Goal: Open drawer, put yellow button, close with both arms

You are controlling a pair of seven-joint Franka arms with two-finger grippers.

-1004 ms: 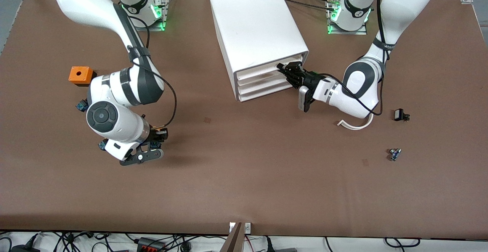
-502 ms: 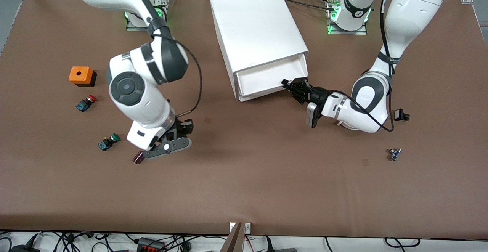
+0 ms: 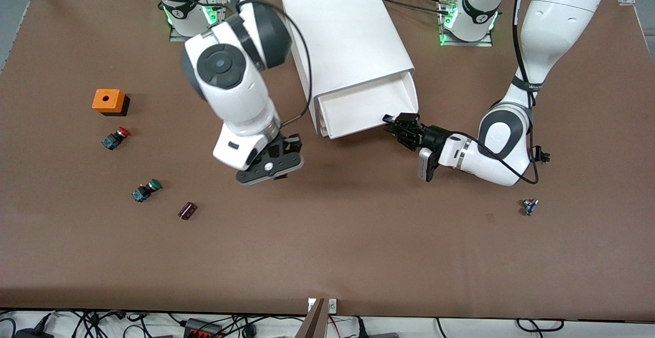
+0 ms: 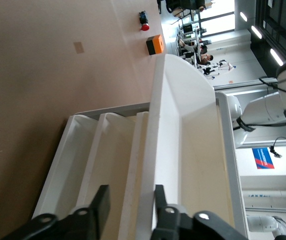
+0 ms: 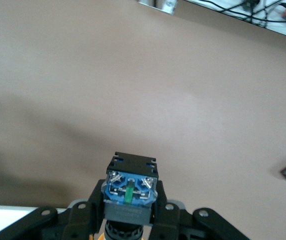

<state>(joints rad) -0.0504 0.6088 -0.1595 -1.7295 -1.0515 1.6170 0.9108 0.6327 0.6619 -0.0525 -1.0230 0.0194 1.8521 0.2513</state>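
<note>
The white cabinet [image 3: 343,31] stands at the table's back middle. Its top drawer [image 3: 366,105] is pulled out and its inside is bare. My left gripper [image 3: 398,122] is opening around the drawer's front wall at the corner toward the left arm's end. In the left wrist view [image 4: 130,200] one finger is inside the drawer [image 4: 198,125] and one outside. My right gripper [image 3: 287,149] hangs over the table beside the cabinet's front corner, toward the right arm's end. It [image 5: 129,207] is shut on the yellow button [image 5: 128,186], blue base outward; the cap is mostly hidden.
An orange box [image 3: 108,101], a red-capped switch [image 3: 115,138], a green-capped switch [image 3: 145,190] and a small maroon part [image 3: 187,210] lie toward the right arm's end. A small black part [image 3: 540,155] and a tiny metal part [image 3: 530,206] lie toward the left arm's end.
My left gripper has pulled the top drawer out, from shut to well open. My right gripper has carried the button from beside the green-capped switch to beside the cabinet.
</note>
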